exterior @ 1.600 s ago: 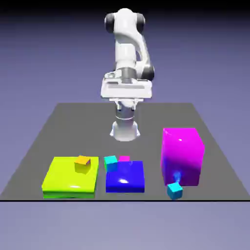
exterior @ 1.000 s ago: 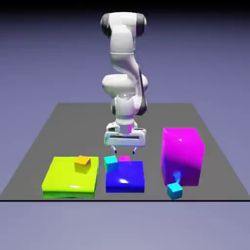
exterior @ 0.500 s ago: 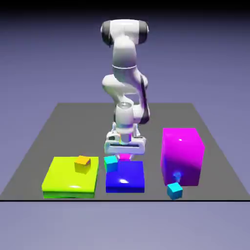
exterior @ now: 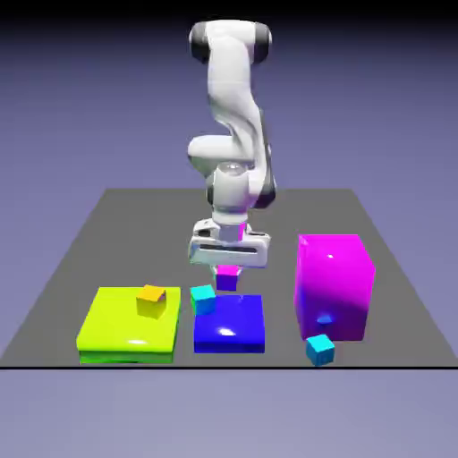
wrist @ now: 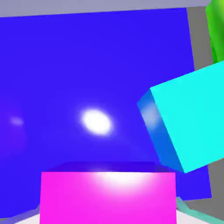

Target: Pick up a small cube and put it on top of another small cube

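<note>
End effector [exterior: 227, 269]: closed | magenta cube [exterior: 227, 278]: glossy | blue slab [exterior: 230, 324]: smooth

In the exterior view, I record a plain yellow-green slab [exterior: 130, 326] at lower left, a solid blue block [exterior: 229, 326] at lower centre, and a magenta block [exterior: 333, 286] at right, shading to purple low down.

Four small cubes are in the scene: one magenta-pink [exterior: 227, 278], one cyan [exterior: 203, 299], one orange [exterior: 151, 301] and one darker cyan-blue [exterior: 320, 350]. There are two broad, flat blocks, one yellow-green [exterior: 131, 326] and one blue [exterior: 229, 325], and one tall magenta block [exterior: 334, 286]. That makes seven blocks and cubes altogether, with one table [exterior: 161, 233] and one robot arm [exterior: 230, 112].
</note>
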{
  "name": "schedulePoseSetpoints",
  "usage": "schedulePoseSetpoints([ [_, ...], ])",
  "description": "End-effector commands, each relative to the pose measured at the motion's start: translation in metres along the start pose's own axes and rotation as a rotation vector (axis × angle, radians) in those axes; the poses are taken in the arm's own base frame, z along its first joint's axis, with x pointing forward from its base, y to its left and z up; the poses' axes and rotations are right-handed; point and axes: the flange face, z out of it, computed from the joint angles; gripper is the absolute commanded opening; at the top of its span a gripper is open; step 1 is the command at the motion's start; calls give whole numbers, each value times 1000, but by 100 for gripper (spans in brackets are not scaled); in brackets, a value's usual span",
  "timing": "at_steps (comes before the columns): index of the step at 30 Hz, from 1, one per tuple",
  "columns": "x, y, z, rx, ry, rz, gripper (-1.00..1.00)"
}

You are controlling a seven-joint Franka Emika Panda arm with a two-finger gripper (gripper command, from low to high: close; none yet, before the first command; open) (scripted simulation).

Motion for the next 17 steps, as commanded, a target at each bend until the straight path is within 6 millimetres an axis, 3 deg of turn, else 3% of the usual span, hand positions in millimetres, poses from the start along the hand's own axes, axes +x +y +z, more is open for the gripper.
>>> schedulePoseSetpoints([
  [1, 23, 3, -7, -3, 2, 68, -100],
  [4, 90, 23, -31, -12, 8, 273, -100],
  [7, 150, 57, -56, -21, 14, 467, -100],
  [8, 155, 66, -53, -25, 19, 495, -100],
  [13, 154, 69, 15, -25, 19, 495, -100],
  [14, 154, 69, 15, -25, 19, 495, -100],
  [15, 154, 69, 15, -25, 19, 495, 100],
  [16, 154, 69, 15, -25, 19, 495, 100],
  [17, 155, 68, 2, -25, 19, 495, 100],
])
